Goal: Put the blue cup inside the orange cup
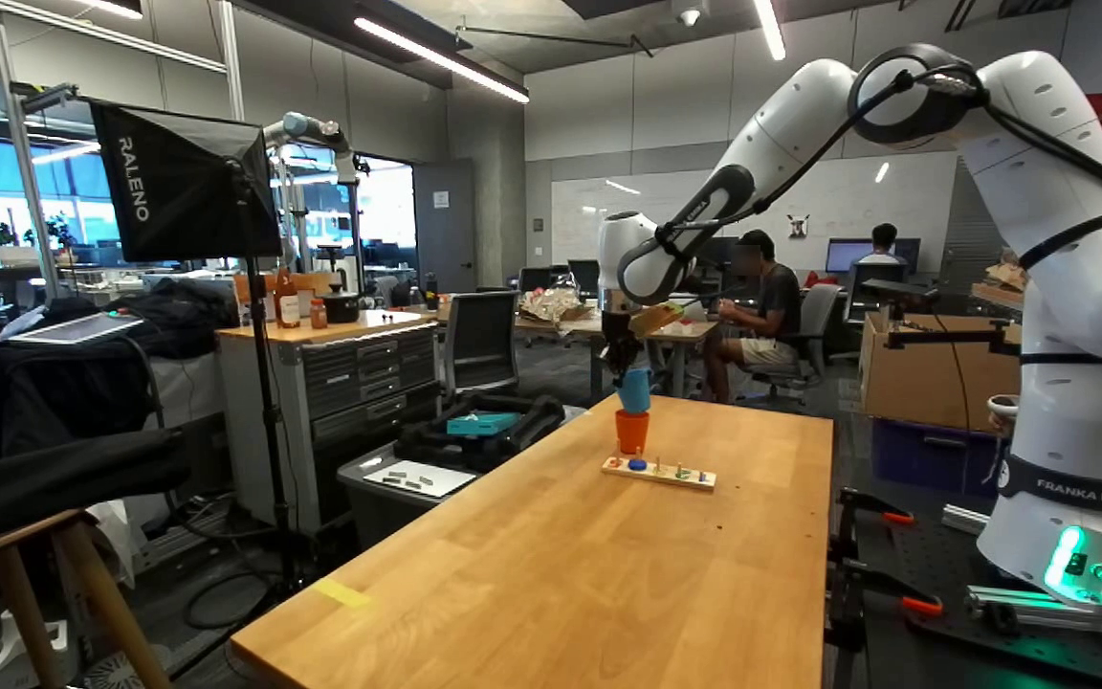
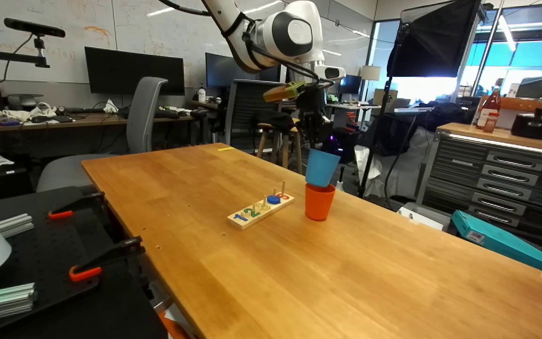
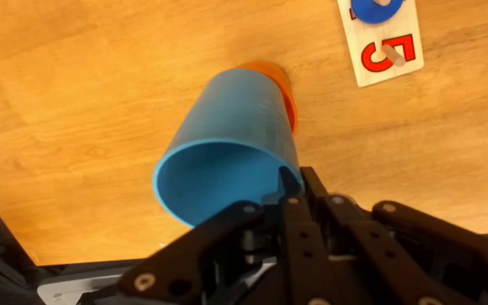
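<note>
In an exterior view the blue cup is directly over the orange cup, its long axis tipped so that the mouth leans right and the base points down and slightly left, about level with the orange rim. The coming move turns on that fit of base to mouth. The fingers are clamped on the blue cup's wall at its rim, one inside the mouth and one outside, so the cup reaches down and away from them, base farthest. In the wrist view the blue wall hides most of the orange cup; only a crescent of its rim shows, on the far right side of the blue base, so the base may lie off centre, though the slanting view could explain it. Whether the base is inside the mouth, on the rim or just above it, I cannot tell. The orange cup stands upright on the bench, just beside the peg board but not touching it. The step in hand is probably the lowering: centre the base, take out the lean, go down, then let go. Held by one side only, the blue cup could swivel if its base catches, and shove the orange cup along.
</note>
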Controlling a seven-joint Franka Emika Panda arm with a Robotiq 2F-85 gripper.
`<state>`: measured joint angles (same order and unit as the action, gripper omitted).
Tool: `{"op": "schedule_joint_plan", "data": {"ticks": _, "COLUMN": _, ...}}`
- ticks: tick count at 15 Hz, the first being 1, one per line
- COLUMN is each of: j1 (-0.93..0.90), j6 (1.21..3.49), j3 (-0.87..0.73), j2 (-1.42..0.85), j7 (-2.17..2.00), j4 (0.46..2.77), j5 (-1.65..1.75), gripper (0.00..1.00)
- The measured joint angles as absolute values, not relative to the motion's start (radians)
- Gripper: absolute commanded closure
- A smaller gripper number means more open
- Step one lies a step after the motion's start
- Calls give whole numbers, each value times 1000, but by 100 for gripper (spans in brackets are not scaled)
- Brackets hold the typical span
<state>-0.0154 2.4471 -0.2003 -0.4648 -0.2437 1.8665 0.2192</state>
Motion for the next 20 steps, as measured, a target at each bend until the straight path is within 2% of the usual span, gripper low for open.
{"op": "schedule_joint_plan", "data": {"ticks": 14, "j1": -13, "j6": 2502, "j3": -204, "j2": -469, "j7": -275, "j4": 1882, "j5": 226, "gripper": 99}}
{"op": "schedule_joint_plan", "data": {"ticks": 15, "j1": -13, "j6": 2504, "j3": -204, "j2": -471, "j7": -278, "j4": 1879, "j5": 226, "gripper": 69}}
{"op": "schedule_joint_plan", "data": {"ticks": 17, "j1": -13, "j6": 2507, "j3": -204, "j2": -472, "j7": -283, "j4": 1875, "j5": 226, "gripper": 62}}
{"op": "schedule_joint_plan", "data": {"ticks": 20, "j1": -12, "j6": 2510, "j3": -205, "j2": -475, "j7": -291, "j4": 1874, "j5": 226, "gripper": 39}}
